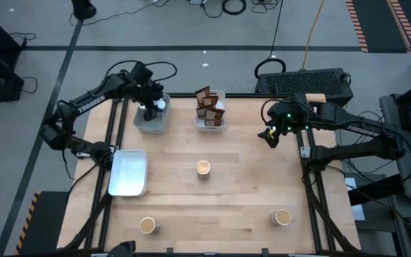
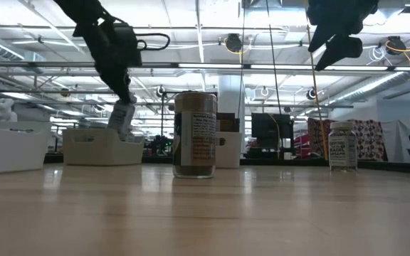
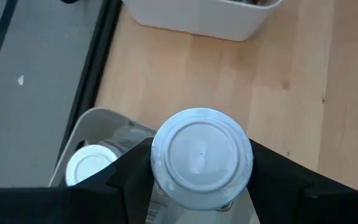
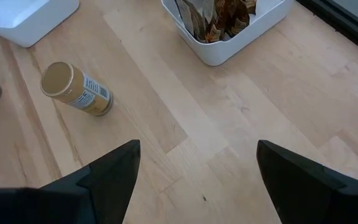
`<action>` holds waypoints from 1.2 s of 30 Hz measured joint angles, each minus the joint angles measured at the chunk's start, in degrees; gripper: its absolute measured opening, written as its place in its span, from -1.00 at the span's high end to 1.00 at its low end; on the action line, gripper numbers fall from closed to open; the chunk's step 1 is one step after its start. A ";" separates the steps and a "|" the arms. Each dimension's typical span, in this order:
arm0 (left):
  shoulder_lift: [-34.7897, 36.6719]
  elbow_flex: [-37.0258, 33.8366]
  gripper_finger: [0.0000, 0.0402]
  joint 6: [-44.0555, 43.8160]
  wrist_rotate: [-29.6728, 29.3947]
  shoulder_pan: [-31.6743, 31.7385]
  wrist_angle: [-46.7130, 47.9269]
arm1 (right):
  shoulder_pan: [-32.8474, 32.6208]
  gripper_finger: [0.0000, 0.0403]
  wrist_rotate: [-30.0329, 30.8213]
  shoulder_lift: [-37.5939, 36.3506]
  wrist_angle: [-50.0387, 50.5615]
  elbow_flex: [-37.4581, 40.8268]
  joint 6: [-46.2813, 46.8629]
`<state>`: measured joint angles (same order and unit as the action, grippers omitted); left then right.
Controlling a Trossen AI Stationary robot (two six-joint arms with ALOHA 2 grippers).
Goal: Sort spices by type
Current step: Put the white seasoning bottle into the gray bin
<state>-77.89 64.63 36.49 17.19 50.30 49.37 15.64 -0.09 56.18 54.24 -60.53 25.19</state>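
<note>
Legible text: one item. "TROSSEN", white capitals, along the upper link of the left arm [image 1: 95, 98], read from the high view.

Printed labels present but not readable:
- tan-topped jar [image 2: 195, 134] standing mid-worktop, low view: dark lines of print on a pale label, too small to make out.
- clear jar [image 2: 342, 146] farther off in the same view: label print too small to read.
- tan-topped jar in the right wrist view: pale label with a blue patch, no words legible.

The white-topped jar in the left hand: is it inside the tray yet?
Not yet. The white-topped jar is held in the left hand above the tray.
</note>
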 joint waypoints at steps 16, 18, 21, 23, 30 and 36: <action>0.00 -9.73 -0.08 3.94 -5.84 0.73 -12.00 | 0.00 -0.52 0.00 0.00 0.04 0.00 0.28; -0.02 -10.49 -0.08 4.83 -6.62 0.75 -12.42 | 0.00 -0.52 -0.01 0.00 0.06 0.00 0.53; -0.02 -11.32 -0.08 5.29 -6.83 0.75 -13.14 | 0.00 -0.52 -0.03 0.00 0.07 0.00 0.60; -0.02 -11.66 -0.08 6.23 -7.27 0.73 -12.74 | 0.00 -0.52 -0.03 0.00 0.07 0.00 0.67; -0.02 -11.66 -0.08 6.38 -8.68 0.75 -15.75 | 0.00 -0.52 -0.02 0.00 0.04 0.00 0.68; -0.10 -11.66 -0.08 6.43 -8.70 0.75 -16.44 | 0.00 -0.52 -0.01 0.00 0.03 0.00 0.76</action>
<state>-77.99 52.97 42.92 8.49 51.05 32.93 15.64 -0.10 56.18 54.26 -60.53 25.95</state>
